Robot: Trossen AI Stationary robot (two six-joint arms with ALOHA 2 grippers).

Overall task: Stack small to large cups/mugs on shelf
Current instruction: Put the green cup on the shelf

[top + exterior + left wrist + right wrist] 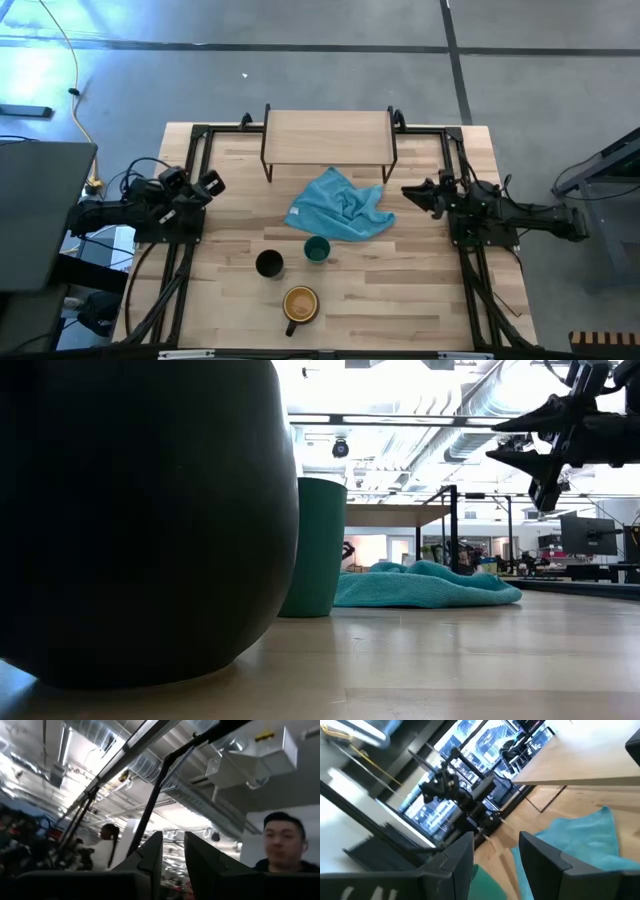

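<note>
Still unstacked: small teal cup (317, 249), black cup (269, 263), yellow-lined dark mug (300, 304) near crumpled teal cloth (340, 207), opposite raised light-wood shelf (328, 137). Right gripper (412, 194) released; left gripper (207, 183) parted, empty. Risk: cloth snagging carry.

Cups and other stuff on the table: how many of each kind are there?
Cups: 3, teal cup, black cup, mug
Cloths: 1, blue cloth
Shelves: 1, shelf
Total: 5
</note>
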